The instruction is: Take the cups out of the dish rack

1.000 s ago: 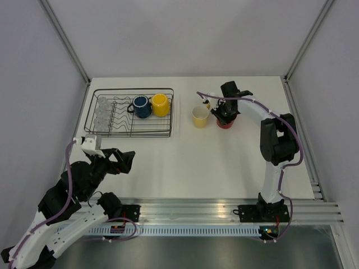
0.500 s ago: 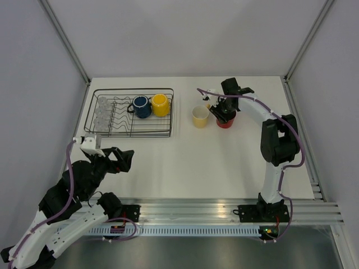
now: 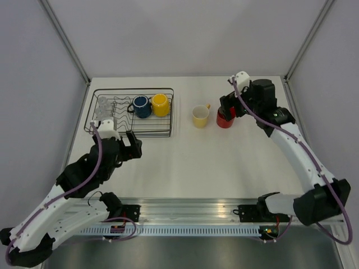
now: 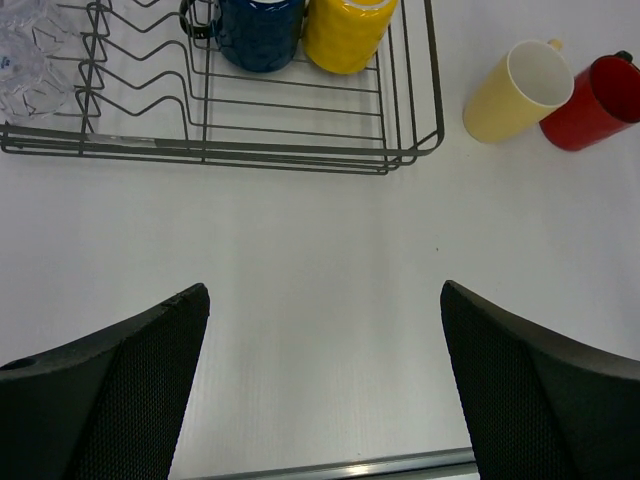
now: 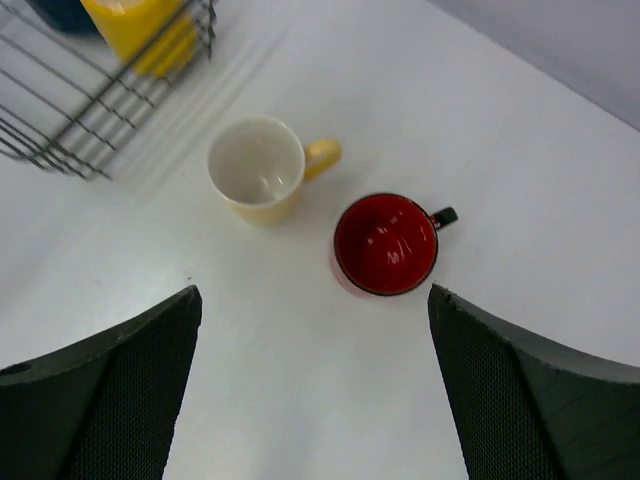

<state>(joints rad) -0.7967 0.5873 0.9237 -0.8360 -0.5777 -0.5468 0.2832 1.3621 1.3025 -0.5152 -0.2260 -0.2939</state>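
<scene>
The black wire dish rack (image 3: 132, 135) stands at the table's back left. Inside it are a dark blue mug (image 3: 141, 106), a bright yellow mug (image 3: 160, 104) and clear glass tumblers (image 3: 102, 109). Right of the rack, a pale cream mug (image 3: 200, 116) and a red mug (image 3: 224, 121) stand upright on the table. My right gripper (image 5: 313, 292) hovers open high above the red mug (image 5: 386, 244), with nothing between its fingers. My left gripper (image 4: 325, 287) is open and empty over bare table, a little in front of the rack (image 4: 250, 160).
A silver rail (image 3: 196, 207) runs along the near table edge, also seen at the bottom of the left wrist view. Grey walls and slanted frame posts (image 3: 64, 39) close the table at the back and sides. White tabletop lies between rack and rail.
The right gripper opened, let go of the red mug and rose away from it. The left arm swung forward toward the rack's front edge.
</scene>
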